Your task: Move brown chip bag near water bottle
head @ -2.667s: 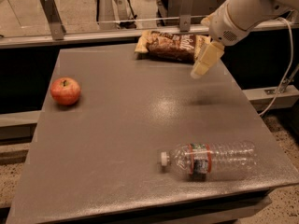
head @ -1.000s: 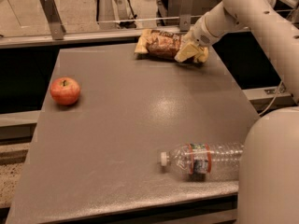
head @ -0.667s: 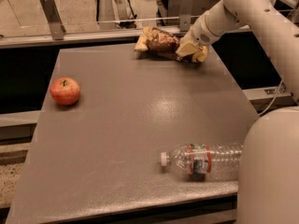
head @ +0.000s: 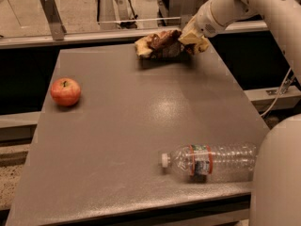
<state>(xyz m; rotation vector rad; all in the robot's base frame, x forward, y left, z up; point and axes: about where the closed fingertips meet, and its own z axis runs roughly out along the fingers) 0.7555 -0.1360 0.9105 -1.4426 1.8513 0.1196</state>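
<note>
One step done: our gripper [head: 192, 36] grips the crinkly brown-and-tan foil chip bag [head: 157, 42] at the far edge | clear ribbed plastic water bottle [head: 211, 161] lies well apart, near edge | carry toward near edge

The hand [head: 191, 37] hangs at the end of the pale arm [head: 237, 3], which climbs away from it to the upper right. Its fingers are pinched on the right end of the brown chip bag [head: 157, 42], which juts out to the hand's left.
</note>
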